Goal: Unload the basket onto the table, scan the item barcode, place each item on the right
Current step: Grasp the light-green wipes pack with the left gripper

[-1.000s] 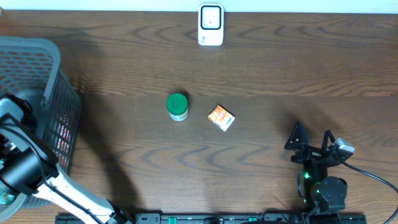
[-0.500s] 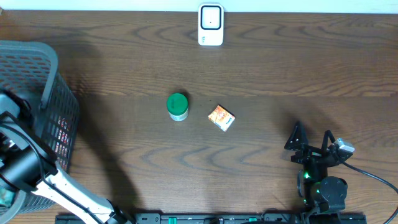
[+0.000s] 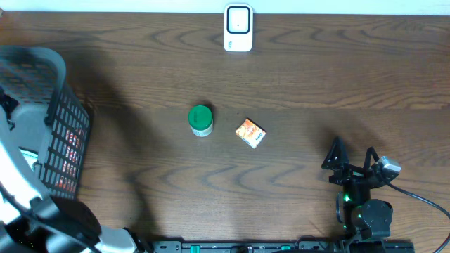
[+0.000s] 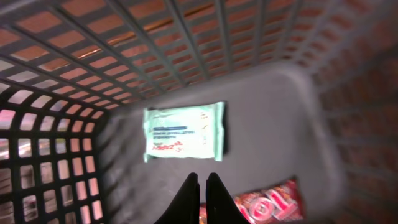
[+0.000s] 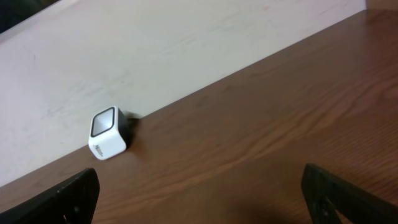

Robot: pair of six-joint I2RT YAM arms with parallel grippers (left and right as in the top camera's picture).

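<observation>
My left gripper [image 4: 200, 176] hangs above the grey mesh basket [image 3: 67, 126], its jaws shut with nothing between them. Below it on the basket floor lie a pale green wipes packet [image 4: 184, 132] and a red snack packet [image 4: 267, 202], which sits well below the fingertips. Out on the table stand a green-lidded jar [image 3: 201, 119] and a small orange box [image 3: 250, 132]. The white barcode scanner [image 3: 238, 28] stands at the far edge and also shows as the scanner [image 5: 109, 134] in the right wrist view. My right gripper [image 3: 351, 156] rests open at the near right.
The basket's mesh walls [image 4: 56, 155] stand below the left gripper. A pale wall [image 5: 155, 56] runs behind the scanner. The right arm's cable [image 3: 422, 200] trails to the right edge.
The left jaws have closed fully. In the overhead view the left arm has shifted toward the lower left, uncovering more of the basket's inside. The right arm has not moved.
</observation>
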